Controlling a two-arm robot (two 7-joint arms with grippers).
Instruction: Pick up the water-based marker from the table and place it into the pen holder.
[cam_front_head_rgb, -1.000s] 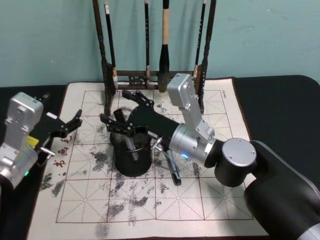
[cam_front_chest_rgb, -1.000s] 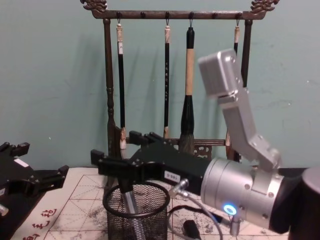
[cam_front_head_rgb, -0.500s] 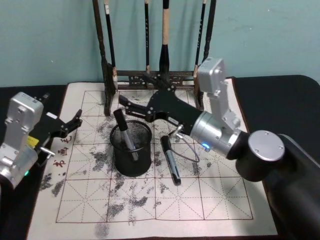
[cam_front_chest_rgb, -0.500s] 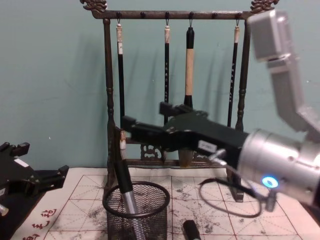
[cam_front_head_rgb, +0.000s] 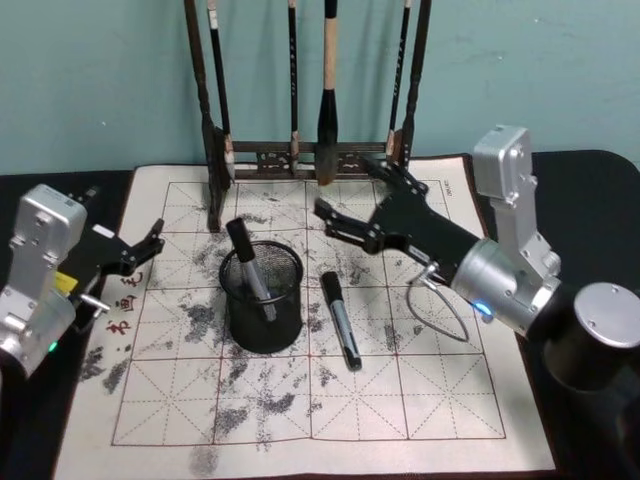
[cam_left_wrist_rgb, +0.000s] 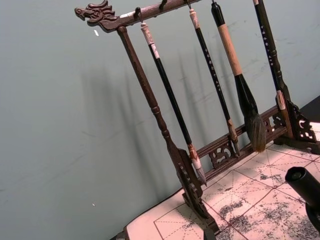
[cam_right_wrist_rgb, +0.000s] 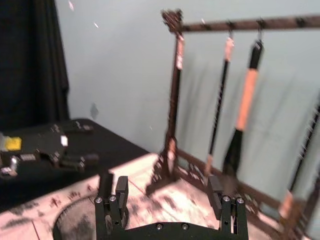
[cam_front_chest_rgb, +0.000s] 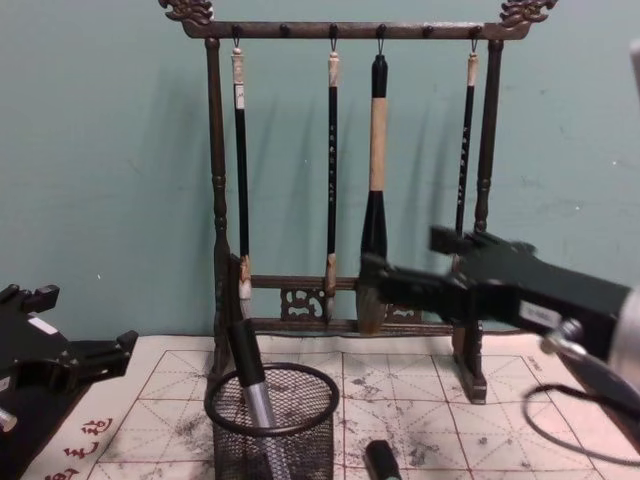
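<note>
Looking over the mat (cam_front_head_rgb: 440, 400), we find one marker (cam_front_head_rgb: 247, 265) standing tilted inside the pen holder (cam_front_head_rgb: 262, 325), its cap end above the rim. The holder sits a little left of the mat's middle. A second marker (cam_front_head_rgb: 339, 320) lies flat just beside the holder, toward the mat's right edge, apart from it.

The right gripper (cam_front_head_rgb: 343, 183) hangs above the mat's far part, near the foot of the brush rack (cam_front_head_rgb: 300, 155), jaws wide and empty. The left gripper (cam_front_head_rgb: 140, 255) is parked at the mat's left edge, jaws apart, holding nothing.

We judge the placing done for the upright marker, so the risks are knocks:
- A sweep toward the far edge could strike the rack or set its hanging brushes swinging.
- The loose cable (cam_front_head_rgb: 440, 310) under the right arm droops near the lying marker and might drag it.
- A reach for that second marker could nudge the light holder or catch the protruding cap, tipping both.
</note>
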